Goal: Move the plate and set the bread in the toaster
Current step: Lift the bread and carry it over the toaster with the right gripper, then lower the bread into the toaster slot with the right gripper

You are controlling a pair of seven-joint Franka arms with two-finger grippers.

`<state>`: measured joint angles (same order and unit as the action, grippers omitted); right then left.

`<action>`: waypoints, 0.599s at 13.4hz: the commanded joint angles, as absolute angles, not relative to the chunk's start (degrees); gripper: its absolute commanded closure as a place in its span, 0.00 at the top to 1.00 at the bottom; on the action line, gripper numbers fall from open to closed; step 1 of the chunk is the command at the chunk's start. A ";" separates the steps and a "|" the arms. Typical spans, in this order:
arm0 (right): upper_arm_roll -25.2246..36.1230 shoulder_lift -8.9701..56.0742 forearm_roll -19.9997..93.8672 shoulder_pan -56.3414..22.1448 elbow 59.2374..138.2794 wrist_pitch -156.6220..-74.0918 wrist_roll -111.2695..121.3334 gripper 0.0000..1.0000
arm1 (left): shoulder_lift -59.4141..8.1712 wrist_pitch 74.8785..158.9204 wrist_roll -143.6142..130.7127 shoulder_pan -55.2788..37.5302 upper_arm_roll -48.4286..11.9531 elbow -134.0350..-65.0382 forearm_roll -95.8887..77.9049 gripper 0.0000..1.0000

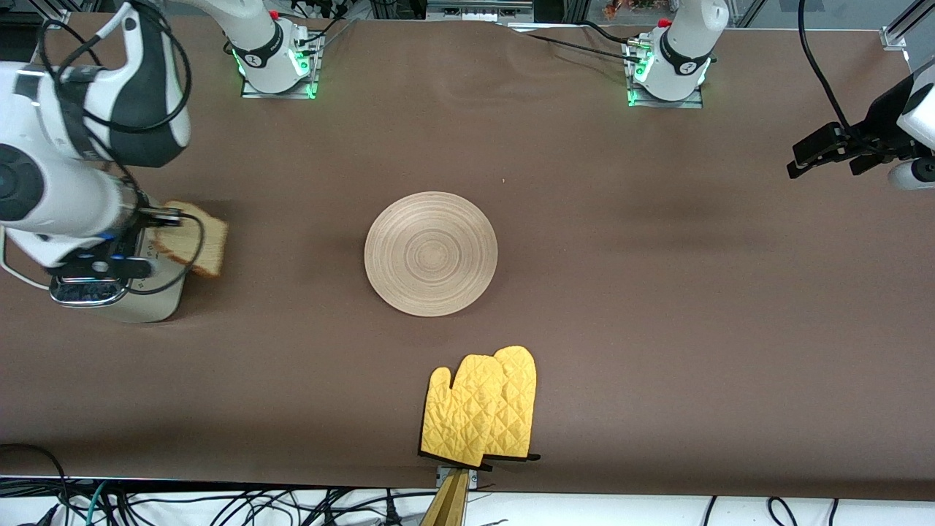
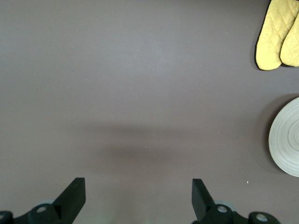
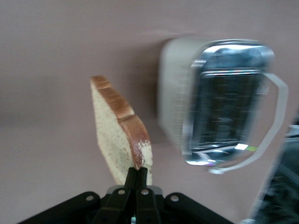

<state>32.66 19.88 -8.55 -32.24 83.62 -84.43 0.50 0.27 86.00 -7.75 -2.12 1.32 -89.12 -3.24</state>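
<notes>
A pair of yellow quilted oven mitts point(image 1: 482, 409) lies nearest the front camera, at the table's front edge, cuffs toward that camera and fingertips pointing up toward the plate point(image 1: 431, 253). The plate, round and pale wood with ring grain, sits flat in the middle of the brown table point(image 1: 657, 292), just farther from the camera than the mitts and apart from them.

The right gripper point(image 3: 137, 179) is over the right arm's end of the table, its fingers point(image 3: 132, 177) pinched narrow on one corner of the bread point(image 3: 119, 135). The slice stands on edge out from the fingertips, its flat faces upright and its long axis running straight away from the fingers, with the darker crust along its top edge. In the front view the bread point(image 1: 191, 245) hangs in the air at the plate-side edge of the toaster point(image 1: 139, 296), clear of the slots. From the right wrist view the toaster point(image 3: 219, 102) lies off to one side of the fingers, chrome top and slots facing the camera, its long axis at an angle to the slice; the bread is beside it, not in it.

The left gripper point(image 2: 138, 193) waits over bare table at the left arm's end, its fingers point(image 2: 74, 193) spread wide and holding nothing. Off to the side of those fingers, well apart, show the plate's rim point(image 2: 286, 137) and the mitts point(image 2: 275, 35).
</notes>
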 commanded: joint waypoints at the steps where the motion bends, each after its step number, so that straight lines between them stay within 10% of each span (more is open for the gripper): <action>1: 38.30 20.39 -12.82 -32.43 82.35 -83.93 5.62 0.00 | 1.05 86.75 -8.09 -1.76 1.05 -89.82 -4.57 1.00; 8: 39.55 21.88 -19.86 -29.46 82.97 -89.02 7.81 0.00 | 0.97 86.66 -8.00 -1.67 1.23 -90.00 -4.57 1.00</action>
